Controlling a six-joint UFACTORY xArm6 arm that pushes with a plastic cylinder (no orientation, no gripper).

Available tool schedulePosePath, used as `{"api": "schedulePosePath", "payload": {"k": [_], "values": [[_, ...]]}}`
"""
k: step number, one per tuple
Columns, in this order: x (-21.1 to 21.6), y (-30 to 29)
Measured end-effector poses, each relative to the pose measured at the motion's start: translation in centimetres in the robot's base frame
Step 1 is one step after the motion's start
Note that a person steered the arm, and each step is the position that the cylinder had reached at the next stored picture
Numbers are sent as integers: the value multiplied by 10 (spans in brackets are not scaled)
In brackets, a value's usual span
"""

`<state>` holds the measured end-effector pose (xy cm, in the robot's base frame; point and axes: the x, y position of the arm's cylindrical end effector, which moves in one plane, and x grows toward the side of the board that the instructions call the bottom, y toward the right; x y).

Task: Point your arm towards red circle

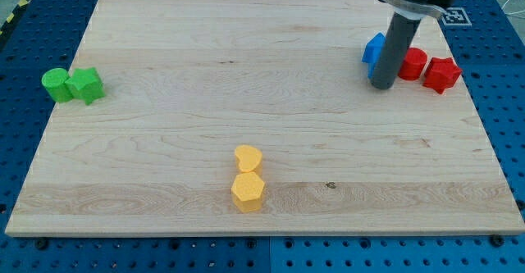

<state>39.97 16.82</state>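
Observation:
The red circle (413, 63) lies near the board's right edge at the view's upper right. A red star-shaped block (441, 75) sits just right of it, touching or nearly so. A blue block (374, 50) sits left of the red circle, partly hidden behind my rod. My tip (381, 85) rests on the board just below the blue block and left of the red circle, about a block's width from it.
Two green blocks (56, 85) (86, 85) sit together at the board's left edge, one overhanging it. A yellow heart-like block (248, 157) and a yellow hexagon (247, 191) touch at the bottom centre. The wooden board (246, 76) lies on a blue pegboard table.

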Motion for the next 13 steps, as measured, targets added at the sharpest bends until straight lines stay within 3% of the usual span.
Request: {"api": "schedulePosePath", "payload": {"k": [2,6,9,13], "values": [[-36,-13],[44,-15],[77,71],[80,96]]}}
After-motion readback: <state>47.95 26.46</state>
